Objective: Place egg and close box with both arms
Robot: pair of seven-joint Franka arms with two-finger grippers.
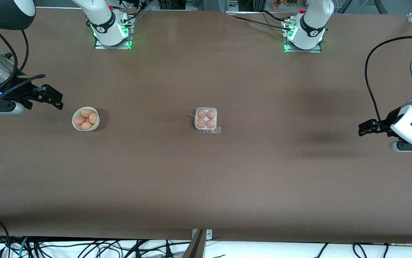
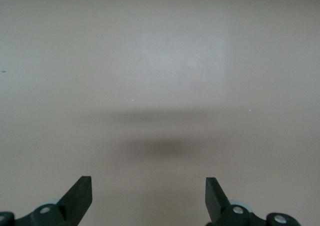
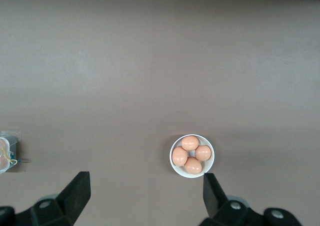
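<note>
The box (image 1: 206, 120) is a small clear-plastic carton at the middle of the table, and every cup holds a tan-orange egg (image 1: 201, 114). Its clear lid seems to lie down over them. An edge of it shows in the right wrist view (image 3: 5, 153). My right gripper (image 1: 53, 96) is open and empty, up over the table at the right arm's end, beside the bowl; the right wrist view shows its wide-apart jaws (image 3: 146, 193). My left gripper (image 1: 365, 127) is open and empty over the left arm's end; its wrist view (image 2: 148, 196) shows only bare table.
A round white bowl (image 1: 74, 122) with several more eggs (image 1: 86, 113) stands toward the right arm's end, level with the box. It also shows in the right wrist view (image 3: 192, 176). Cables hang along the table's nearer edge.
</note>
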